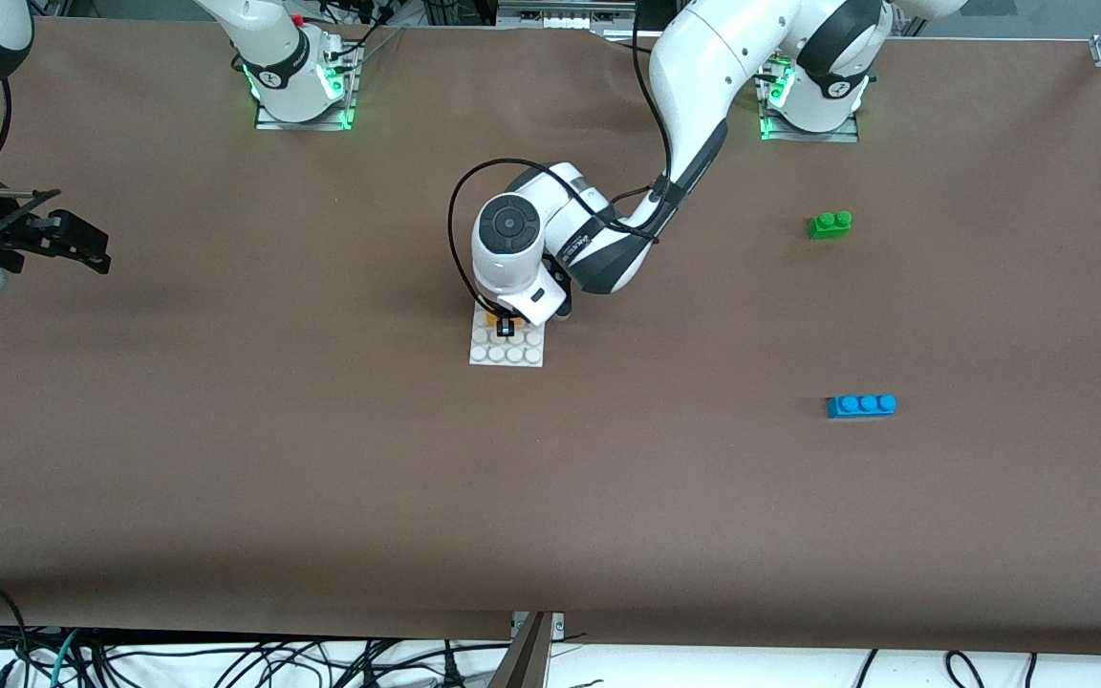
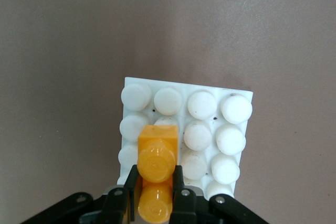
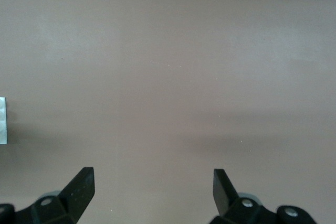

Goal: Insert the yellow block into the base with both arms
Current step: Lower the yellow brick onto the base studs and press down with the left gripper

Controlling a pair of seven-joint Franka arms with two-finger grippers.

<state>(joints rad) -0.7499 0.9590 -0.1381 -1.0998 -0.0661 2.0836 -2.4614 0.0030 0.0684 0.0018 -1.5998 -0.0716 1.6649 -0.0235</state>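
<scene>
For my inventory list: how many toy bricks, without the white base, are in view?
3. The yellow block is in the left hand on the base; the green brick and blue brick lie toward the left arm's end.

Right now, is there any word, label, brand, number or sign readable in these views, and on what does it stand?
No text can be read.
Small dark lettering on the left arm's forearm: too small to read.
Round logo marks on both arm bases: not legible.
The yellow block, held by the left gripper over the base, carries no print; nor do the green brick and blue brick.
</scene>
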